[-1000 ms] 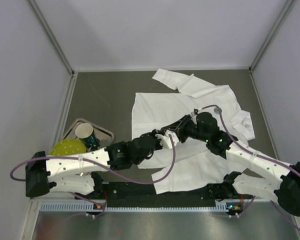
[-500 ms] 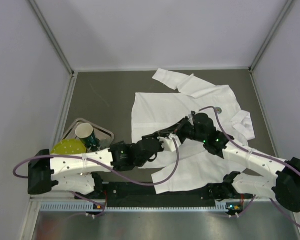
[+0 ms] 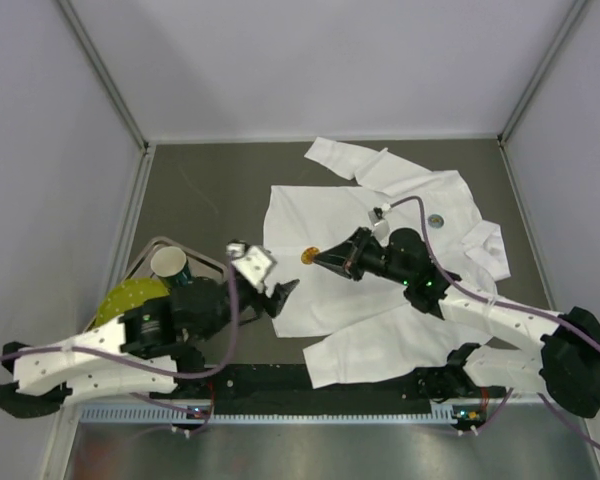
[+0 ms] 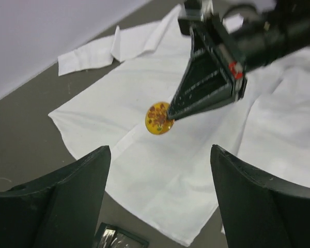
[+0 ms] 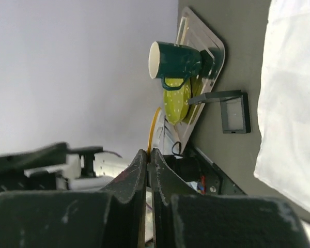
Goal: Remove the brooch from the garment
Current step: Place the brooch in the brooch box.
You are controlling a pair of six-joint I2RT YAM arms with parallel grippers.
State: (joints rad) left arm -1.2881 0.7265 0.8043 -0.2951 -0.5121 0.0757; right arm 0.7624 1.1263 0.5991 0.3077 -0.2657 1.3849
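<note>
Shirt (image 3: 315,215) spread mid-table, brooch (image 3: 308,256) above it in right hand (image 3: 321,257), tray (image 3: 216,266) holding mug (image 3: 169,264) at left

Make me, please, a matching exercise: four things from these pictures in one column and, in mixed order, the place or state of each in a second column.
Things:
1. brooch
2. shirt
3. mug
4. left fingers

Places or states:
A. spread out on the table
B. standing on the tray
C. pinched between the right fingers
D. wide apart, holding nothing

Pairs: 1-C, 2-A, 3-B, 4-D.
</note>
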